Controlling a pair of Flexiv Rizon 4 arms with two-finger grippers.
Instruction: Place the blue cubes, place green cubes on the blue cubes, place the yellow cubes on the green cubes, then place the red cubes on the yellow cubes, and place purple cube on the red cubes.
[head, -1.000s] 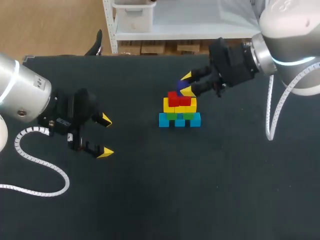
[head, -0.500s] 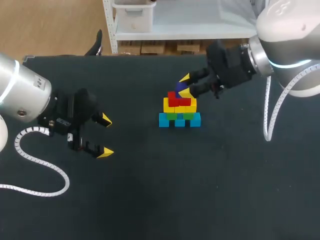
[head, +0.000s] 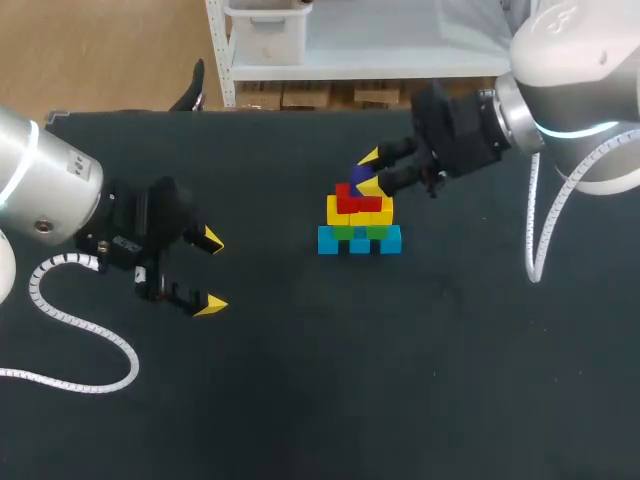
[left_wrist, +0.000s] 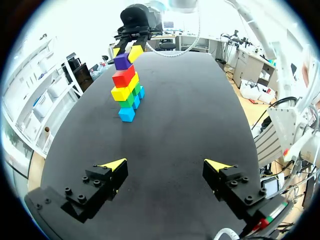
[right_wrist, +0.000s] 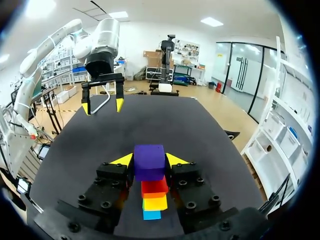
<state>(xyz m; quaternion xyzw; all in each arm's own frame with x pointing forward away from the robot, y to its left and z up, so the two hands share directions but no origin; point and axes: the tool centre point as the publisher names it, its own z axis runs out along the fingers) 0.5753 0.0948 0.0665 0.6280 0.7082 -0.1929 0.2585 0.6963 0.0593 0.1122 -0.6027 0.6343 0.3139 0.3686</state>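
My right gripper (head: 371, 170) squeezes the purple cube (right_wrist: 149, 161) by two flat sides, over the red cubes (head: 358, 202) near the table's (head: 300, 390) middle; it seems light, hard and slippery; my left gripper (head: 210, 270) hangs open.

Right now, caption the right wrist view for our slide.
Right claw grips the purple cube above the red cubes.

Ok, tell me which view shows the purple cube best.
The right wrist view: the purple cube sits large in the right tool, over the red cubes. The left wrist view shows it small atop the stack; the head view, partly hidden by yellow tips.
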